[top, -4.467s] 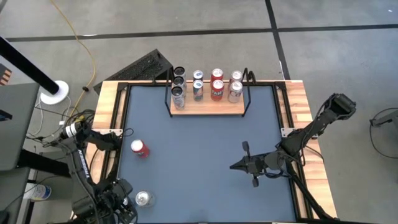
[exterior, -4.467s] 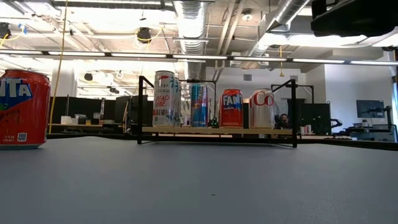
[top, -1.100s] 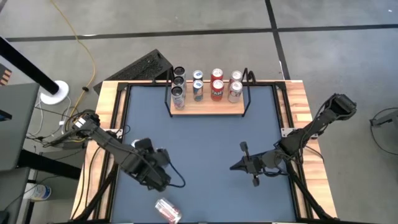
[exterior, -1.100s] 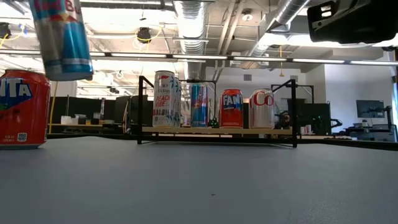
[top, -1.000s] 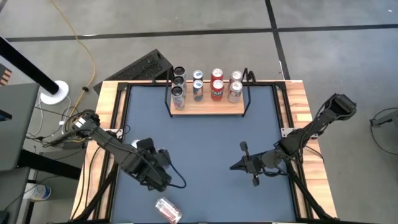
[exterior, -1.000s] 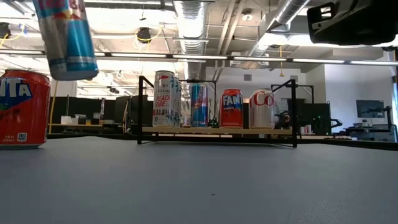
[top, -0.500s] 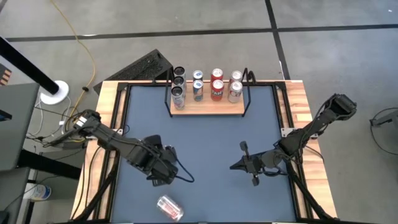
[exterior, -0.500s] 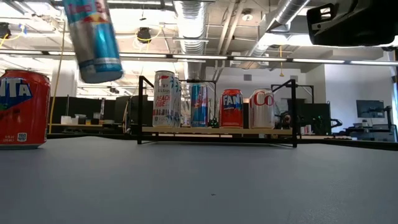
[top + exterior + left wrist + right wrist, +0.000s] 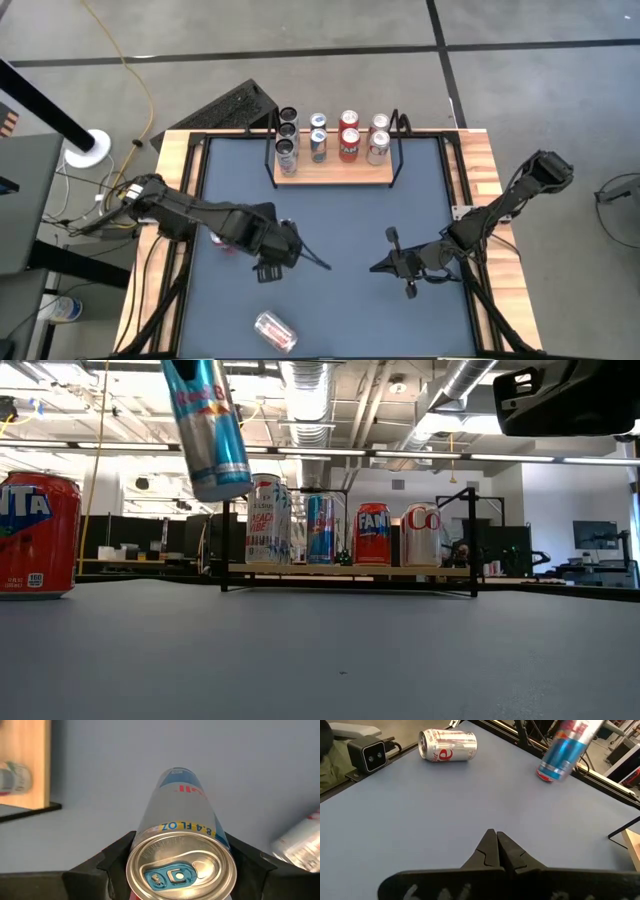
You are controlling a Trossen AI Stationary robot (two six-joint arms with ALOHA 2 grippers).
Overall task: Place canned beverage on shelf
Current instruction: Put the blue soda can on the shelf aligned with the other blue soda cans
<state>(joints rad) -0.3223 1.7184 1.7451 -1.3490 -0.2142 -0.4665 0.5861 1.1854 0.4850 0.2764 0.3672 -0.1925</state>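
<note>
High view: left gripper [image 9: 272, 247] over mid-desk, toward the left edge; right gripper [image 9: 383, 266] waits toward the right edge, fingers closed and empty.
Fingers: clamped on the slim blue can [image 9: 209, 428], carried tilted, clear of the desk.
Shelf [image 9: 335, 172]: far edge, bare strip along its front.
Risk: tilted can could clip the shelf's wire frame or topple standing cans.
Change: can carried shelfward since half a second ago; fallen silver can [image 9: 274, 331] unmoved.

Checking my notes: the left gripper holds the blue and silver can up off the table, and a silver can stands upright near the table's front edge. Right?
Not quite. The left gripper does hold the blue and silver can aloft, but the silver can lies on its side, as the high view and right wrist view show.
</note>
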